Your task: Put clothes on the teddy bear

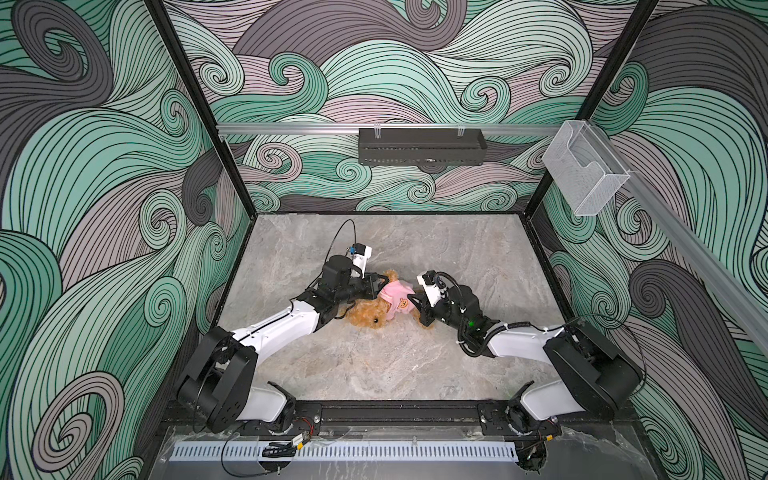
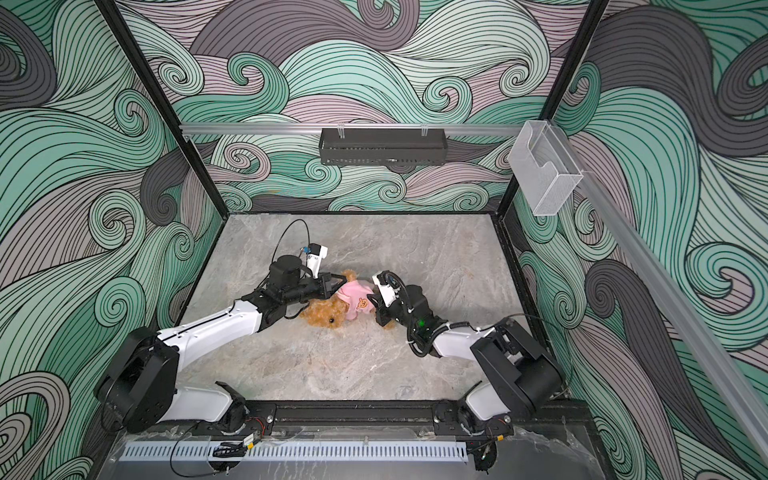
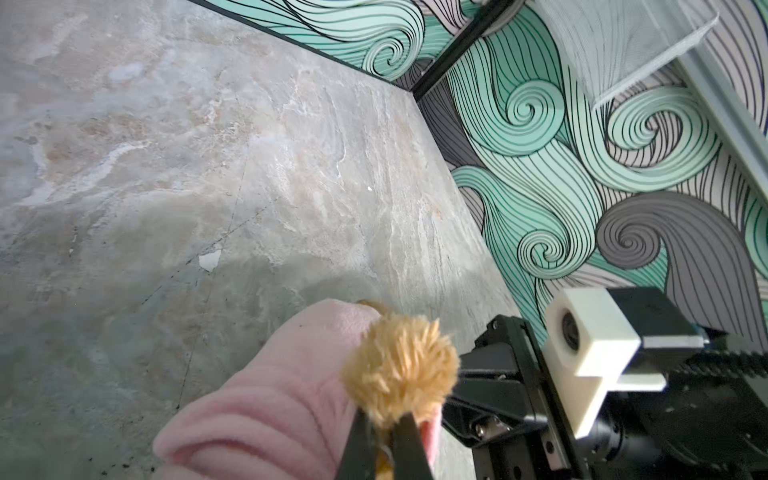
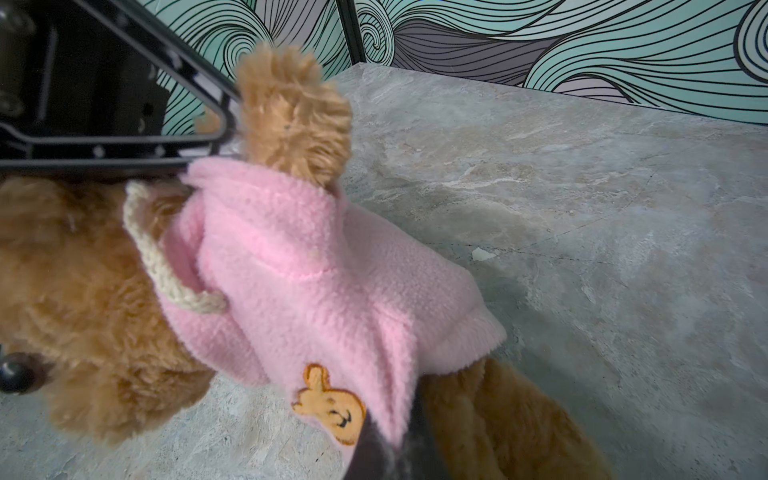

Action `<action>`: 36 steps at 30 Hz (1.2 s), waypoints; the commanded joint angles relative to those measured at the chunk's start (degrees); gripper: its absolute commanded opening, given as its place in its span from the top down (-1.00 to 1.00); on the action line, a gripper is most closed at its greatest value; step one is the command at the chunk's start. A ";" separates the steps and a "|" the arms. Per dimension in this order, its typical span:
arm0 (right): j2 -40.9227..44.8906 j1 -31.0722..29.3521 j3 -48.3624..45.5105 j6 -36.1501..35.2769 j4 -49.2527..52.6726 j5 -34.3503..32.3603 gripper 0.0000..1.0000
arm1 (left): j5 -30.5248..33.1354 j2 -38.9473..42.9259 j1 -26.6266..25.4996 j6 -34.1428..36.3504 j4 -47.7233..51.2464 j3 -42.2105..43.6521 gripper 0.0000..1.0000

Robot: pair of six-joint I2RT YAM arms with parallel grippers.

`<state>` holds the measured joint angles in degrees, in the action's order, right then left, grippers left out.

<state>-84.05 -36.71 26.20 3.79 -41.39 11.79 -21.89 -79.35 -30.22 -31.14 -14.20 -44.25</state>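
The teddy bear (image 1: 368, 316) lies mid-bench (image 1: 374, 374), its head toward the left, with the pink fleece top (image 4: 299, 266) already over its trunk. Beside it, the right pincer (image 4: 395, 436) is clamped tight on the top's hem. A little farther back, the left pincer (image 3: 384, 432) is closed on the paw (image 3: 401, 374) poking from a sleeve (image 3: 291, 374). I'd worry that a hard tug on the hem drags the whole bear instead of sliding the fleece. The curly fur could also slip from the left grip, and the paw would then retreat up the sleeve. Both arms reach in low from the near rail. The right arm (image 1: 519, 340) is folded short, and the left arm (image 1: 282, 328) stretches longer, its wrist turned sideways.
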 commanded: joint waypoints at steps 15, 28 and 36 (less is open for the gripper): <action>5.21 0.78 -0.22 -4.75 10.65 -0.84 1.00 | -12.08 -4.95 0.31 27.33 17.21 -16.31 -0.06; 5.01 0.84 -0.44 -3.79 9.79 -0.50 1.00 | -16.80 -16.80 -4.39 39.97 28.86 -27.75 -0.24; 5.52 0.78 -1.23 -3.44 9.58 -1.02 1.00 | -16.95 -23.43 -6.38 44.27 36.64 -34.77 -0.04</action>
<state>-79.05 -36.14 25.91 0.16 -31.59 10.94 -37.19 -101.65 -35.94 9.78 17.45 -75.99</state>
